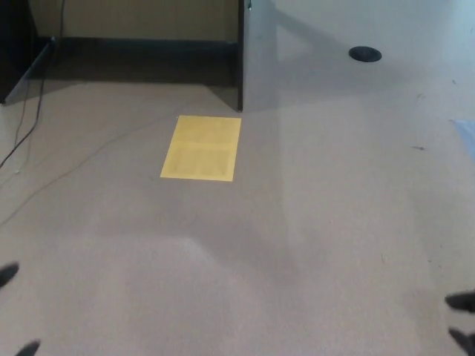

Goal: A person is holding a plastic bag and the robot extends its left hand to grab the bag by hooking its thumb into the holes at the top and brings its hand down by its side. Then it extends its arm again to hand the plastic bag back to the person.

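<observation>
Carpet [312,245], beige and bare over most of its area, fills the head view. Only two black fingertips [9,273] of the left hand [16,311] show at the near left edge, set apart from each other with nothing between them; whether the whole hand is spread cannot be told. Two black fingertips of the right hand [462,320] show at the near right edge, also apart, grip state likewise unclear. A flat blue sheet shows partly at the far right edge. A yellow rectangular sheet [202,147] lies flat on the carpet, left of centre. Just beyond it stands a grey upright panel [256,55]. A dark round disc [365,53] sits far right. A thin cable [22,133] trails at far left.
</observation>
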Robot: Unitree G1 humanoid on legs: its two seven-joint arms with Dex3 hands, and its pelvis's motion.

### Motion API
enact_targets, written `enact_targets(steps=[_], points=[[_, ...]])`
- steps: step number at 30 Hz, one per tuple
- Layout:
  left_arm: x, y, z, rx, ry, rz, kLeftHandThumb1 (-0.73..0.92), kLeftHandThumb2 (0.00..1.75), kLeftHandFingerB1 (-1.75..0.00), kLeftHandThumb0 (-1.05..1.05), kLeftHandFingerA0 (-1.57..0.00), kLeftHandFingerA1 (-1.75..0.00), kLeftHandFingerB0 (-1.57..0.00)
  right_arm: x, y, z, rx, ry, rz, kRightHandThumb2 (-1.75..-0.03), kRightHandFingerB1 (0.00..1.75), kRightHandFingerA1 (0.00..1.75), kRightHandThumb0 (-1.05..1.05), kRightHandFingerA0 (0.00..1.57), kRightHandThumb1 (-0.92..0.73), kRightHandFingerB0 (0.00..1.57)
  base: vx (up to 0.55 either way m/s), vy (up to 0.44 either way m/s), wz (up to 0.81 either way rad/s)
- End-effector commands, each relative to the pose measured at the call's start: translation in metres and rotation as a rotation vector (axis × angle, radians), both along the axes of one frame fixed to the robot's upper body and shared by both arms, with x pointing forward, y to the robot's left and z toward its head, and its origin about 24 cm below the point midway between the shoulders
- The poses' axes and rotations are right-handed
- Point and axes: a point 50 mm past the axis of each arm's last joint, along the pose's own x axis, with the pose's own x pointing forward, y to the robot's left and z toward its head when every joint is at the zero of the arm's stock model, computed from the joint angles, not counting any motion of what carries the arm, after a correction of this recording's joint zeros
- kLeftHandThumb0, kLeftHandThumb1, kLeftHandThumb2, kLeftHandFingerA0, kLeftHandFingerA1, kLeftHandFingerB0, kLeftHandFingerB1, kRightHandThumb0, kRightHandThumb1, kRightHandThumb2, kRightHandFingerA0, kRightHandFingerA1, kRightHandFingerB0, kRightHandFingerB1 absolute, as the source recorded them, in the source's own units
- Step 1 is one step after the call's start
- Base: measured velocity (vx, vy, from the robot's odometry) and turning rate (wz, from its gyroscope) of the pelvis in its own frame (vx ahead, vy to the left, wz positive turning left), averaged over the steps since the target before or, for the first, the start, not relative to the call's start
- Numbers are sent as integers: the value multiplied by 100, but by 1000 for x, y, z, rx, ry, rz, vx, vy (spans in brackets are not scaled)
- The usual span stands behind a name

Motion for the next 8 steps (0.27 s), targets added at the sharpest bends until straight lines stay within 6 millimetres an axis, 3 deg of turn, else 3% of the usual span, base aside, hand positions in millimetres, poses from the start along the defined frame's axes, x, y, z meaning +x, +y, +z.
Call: enact_targets(steps=[1,3,4,5,6,7,8], points=[[-21,10,-22,40,159,12,67,60,-30,-57,-22,-34,-20,-24,-2,-18,6,57,-1,-61,39,44,-39,68,-69,50,0,0,0],[-24,12,-29,17,208,25,68,60,-30,-59,-25,-36,-20,-28,-1,-21,-4,67,6,-61,39,45,-38,67,-69,51,0,0,0],[-27,14,-35,36,255,18,43,99,-48,-33,-9,-50,-6,-33,-1,-25,-9,76,7,-61,39,45,-38,66,-69,52,0,0,0],[-27,14,-36,39,260,17,43,99,-48,-33,-9,-50,-6,-34,-1,-26,-10,77,8,-61,39,45,-38,66,-69,52,0,0,0],[-29,15,-40,38,285,12,68,60,-30,-64,-28,-37,-20,-38,-1,-29,-17,87,4,-61,40,46,-39,67,-68,53,0,0,0],[-31,15,-41,36,296,12,41,97,-48,-33,-10,-50,-6,-40,-2,-31,-16,99,3,-59,39,46,-41,70,-69,53,0,0,0],[-31,15,-41,36,296,12,41,97,-48,-33,-10,-50,-6,-40,-2,-31,-16,99,3,-59,39,46,-41,70,-69,53,0,0,0]])
